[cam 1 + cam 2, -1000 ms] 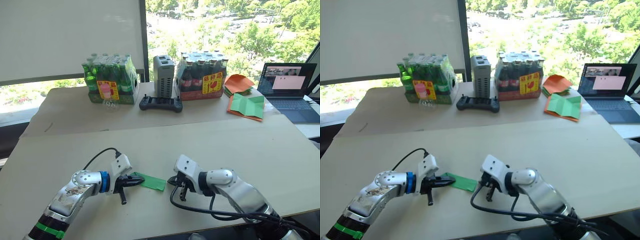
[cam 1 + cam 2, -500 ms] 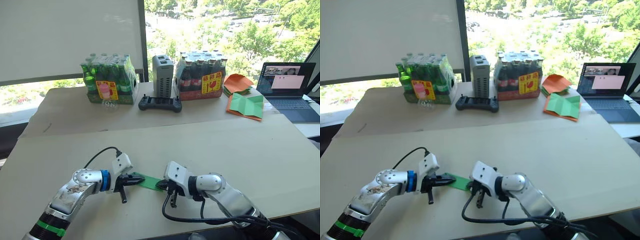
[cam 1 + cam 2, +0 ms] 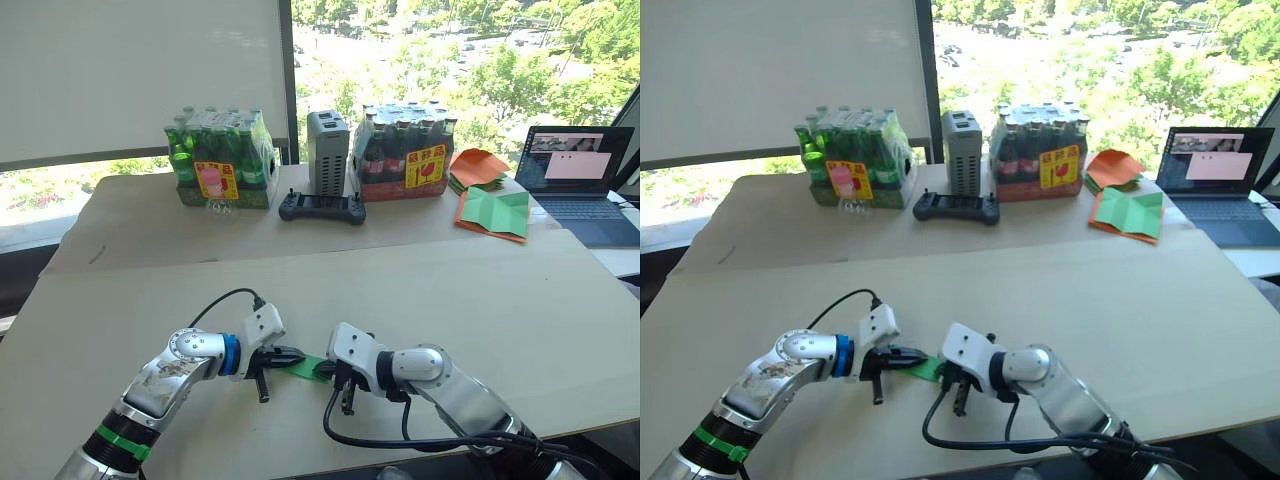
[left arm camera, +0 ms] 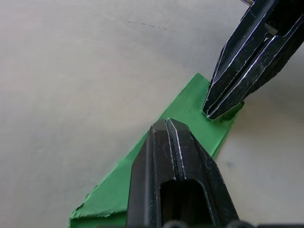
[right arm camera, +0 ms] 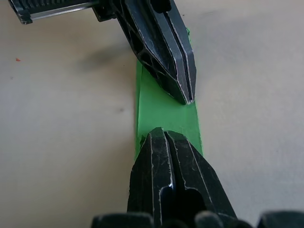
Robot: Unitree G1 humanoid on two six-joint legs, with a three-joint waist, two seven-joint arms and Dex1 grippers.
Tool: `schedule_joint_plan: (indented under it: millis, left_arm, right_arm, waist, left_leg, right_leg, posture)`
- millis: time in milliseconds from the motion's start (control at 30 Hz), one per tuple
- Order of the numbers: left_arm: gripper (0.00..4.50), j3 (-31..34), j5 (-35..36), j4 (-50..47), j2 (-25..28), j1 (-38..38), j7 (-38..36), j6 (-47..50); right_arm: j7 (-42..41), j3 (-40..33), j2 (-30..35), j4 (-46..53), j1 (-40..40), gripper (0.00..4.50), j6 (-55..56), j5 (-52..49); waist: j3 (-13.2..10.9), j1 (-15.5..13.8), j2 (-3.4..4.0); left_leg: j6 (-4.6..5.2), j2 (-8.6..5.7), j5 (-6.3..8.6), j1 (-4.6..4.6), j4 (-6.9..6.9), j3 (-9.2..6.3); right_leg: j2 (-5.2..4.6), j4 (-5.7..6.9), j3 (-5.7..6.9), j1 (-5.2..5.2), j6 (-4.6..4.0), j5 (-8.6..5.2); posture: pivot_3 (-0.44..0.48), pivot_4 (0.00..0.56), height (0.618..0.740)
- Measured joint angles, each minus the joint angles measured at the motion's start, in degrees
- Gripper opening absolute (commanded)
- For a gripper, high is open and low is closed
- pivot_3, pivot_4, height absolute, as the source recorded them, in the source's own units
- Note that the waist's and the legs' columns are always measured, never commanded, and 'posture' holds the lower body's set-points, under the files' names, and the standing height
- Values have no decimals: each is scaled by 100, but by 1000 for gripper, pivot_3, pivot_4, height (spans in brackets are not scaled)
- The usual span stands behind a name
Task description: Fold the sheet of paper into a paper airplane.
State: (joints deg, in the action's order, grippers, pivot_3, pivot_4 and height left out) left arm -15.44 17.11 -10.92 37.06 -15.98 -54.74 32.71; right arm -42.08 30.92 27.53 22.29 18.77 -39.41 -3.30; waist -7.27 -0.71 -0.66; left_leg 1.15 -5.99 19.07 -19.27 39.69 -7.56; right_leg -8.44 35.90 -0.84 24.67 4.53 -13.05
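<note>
- Near the front edge of the table (image 3: 520,300), my two grippers meet tip to tip over the paper airplane (image 3: 306,368), a slim folded strip of bright green paper lying flat on the pale surface.
- My left gripper (image 4: 167,124) has its fingers pressed together, tip resting on the green strip partway along it; whether any paper sits between them I cannot tell.
- My right gripper (image 5: 161,132) is likewise closed, fingers together, its tip down on the opposite end of the paper airplane.
- From my left wrist view, the right gripper's tip touches the strip's far corner, and a short stretch of bare green shows between the two tips.
- Well beyond the paper airplane, toward the window, stand a pack of green bottles (image 3: 218,160), a grey upright box (image 3: 327,152) and a pack of dark bottles (image 3: 403,152), with a black controller (image 3: 320,208) just in front of the grey box.
- To the right of the dark bottles lies an orange paper pile (image 3: 476,167), and just in front of it a green sheet edged by orange paper (image 3: 495,213).
- Beside that sheet, further right, an open laptop (image 3: 580,170) sits with its screen lit.
</note>
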Motion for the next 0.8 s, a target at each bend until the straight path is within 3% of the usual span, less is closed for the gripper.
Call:
schedule_joint_plan:
  millis: [800]
  left_arm:
    - [0,280,-2,738,148,6,-362,-552]
  right_arm:
    - [92,4,-22,85,-37,8,-214,-21]
  waist:
    - [8,15,6]
  left_leg:
    - [1,4,0,41,-9,-3]
  right_leg:
    - [2,-3,3,-40,2,-1]
  posture:
    - [0,150,735]
